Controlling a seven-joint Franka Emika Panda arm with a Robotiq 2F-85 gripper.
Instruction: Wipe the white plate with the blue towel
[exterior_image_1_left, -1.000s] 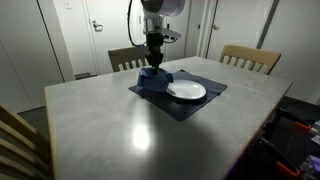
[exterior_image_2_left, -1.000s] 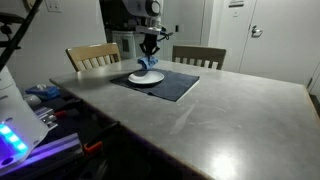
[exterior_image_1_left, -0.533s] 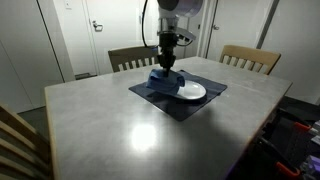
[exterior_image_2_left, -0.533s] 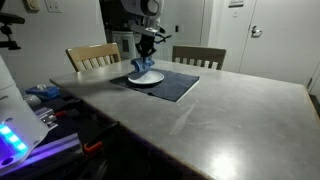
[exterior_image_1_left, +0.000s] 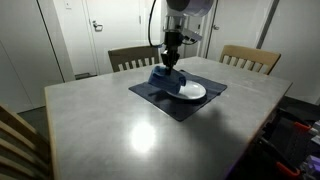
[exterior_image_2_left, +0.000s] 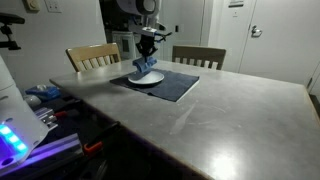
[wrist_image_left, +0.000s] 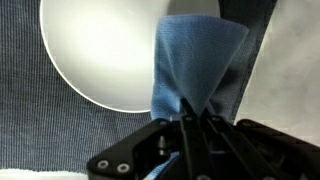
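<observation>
Wrist view: towel (wrist_image_left: 195, 65) overlaps plate (wrist_image_left: 100, 50) on dark placemat (wrist_image_left: 50, 130).

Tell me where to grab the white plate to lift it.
Take the white plate by its rim, on the bare side away from the blue towel. It lies flat on the dark mat, so only the edge offers a hold: come in low from the side and pinch the rim top and bottom. The claw, shut on the towel, would have to release first.

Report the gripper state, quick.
Gripper: closed, fingers pinching the towel, which hangs over the plate.
</observation>
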